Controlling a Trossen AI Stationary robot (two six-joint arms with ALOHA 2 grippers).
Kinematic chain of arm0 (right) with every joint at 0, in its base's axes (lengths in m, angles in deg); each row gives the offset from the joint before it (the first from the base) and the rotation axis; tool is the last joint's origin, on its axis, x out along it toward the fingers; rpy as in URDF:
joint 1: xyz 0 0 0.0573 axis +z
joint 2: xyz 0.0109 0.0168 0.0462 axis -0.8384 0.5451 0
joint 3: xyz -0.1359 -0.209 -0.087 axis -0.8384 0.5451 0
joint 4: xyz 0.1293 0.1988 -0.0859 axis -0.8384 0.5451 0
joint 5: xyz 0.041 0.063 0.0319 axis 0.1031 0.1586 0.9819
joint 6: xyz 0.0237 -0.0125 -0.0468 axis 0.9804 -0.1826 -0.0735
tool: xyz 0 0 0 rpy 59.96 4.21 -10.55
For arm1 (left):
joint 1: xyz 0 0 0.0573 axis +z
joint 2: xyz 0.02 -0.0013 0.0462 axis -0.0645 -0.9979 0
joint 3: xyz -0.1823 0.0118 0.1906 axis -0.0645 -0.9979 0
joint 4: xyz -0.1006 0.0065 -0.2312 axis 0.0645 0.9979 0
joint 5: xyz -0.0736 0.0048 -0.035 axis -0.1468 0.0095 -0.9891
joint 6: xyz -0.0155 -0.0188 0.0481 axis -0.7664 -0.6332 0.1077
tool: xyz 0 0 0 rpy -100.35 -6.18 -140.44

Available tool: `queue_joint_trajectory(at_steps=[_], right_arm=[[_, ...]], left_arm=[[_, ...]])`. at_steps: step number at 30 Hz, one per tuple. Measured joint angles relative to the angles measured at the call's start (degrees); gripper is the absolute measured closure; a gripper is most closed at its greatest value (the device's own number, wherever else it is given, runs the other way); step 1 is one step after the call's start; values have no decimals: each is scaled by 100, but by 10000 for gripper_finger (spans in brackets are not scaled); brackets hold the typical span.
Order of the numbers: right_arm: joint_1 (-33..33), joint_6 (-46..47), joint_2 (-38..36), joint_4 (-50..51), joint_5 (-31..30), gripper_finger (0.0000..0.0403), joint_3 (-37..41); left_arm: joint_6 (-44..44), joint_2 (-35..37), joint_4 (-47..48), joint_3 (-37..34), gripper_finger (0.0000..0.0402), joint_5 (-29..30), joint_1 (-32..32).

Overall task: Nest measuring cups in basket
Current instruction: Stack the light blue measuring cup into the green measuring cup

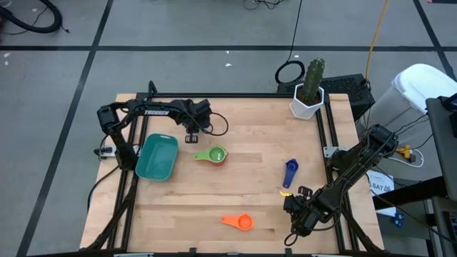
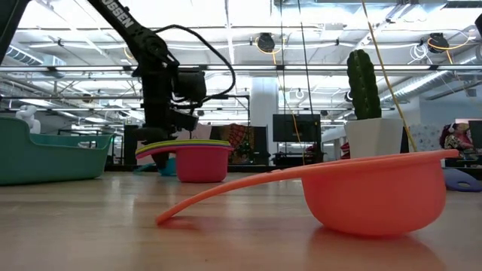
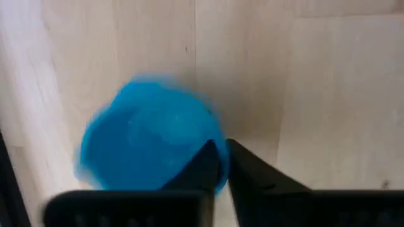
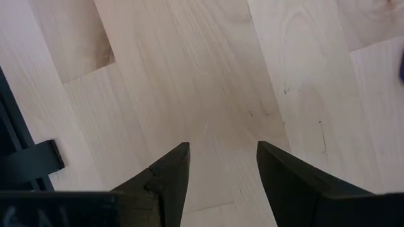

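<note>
Your left gripper [image 3: 222, 165] pinches the light blue cup [image 3: 148, 135] by its rim above the table [image 1: 250, 193], right of the basket [image 1: 157, 158]; keep it level; right gripper [image 4: 221, 170] waits open, empty.

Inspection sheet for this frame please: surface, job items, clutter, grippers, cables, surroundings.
Surface: wooden table, bare between items.
Job's things: teal basket at left, nothing seen inside; stack of nested cups with green on top; dark blue cup and orange cup lying apart; light blue cup in the left gripper.
Clutter: white pot with cactus at the far right corner.
Grippers: left gripper shut on the light blue cup, between basket and stack; right gripper open over bare wood near the right edge.
Cables: black loop on the floor, yellow cable hanging behind the table.
Surroundings: grey floor; person far behind.
</note>
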Motion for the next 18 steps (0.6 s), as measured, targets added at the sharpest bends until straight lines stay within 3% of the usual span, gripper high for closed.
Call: queue_joint_trajectory(at_steps=[2,10,18], right_arm=[[0,15,-1,0,0,227,0],[0,-94,0,2,-2,227,0],[0,-38,-2,2,-4,227,0]], left_arm=[[-99,6,0,-14,389,39,-2],[-701,57,501,287,394,139,-331],[-1226,94,869,963,394,472,-1279]])
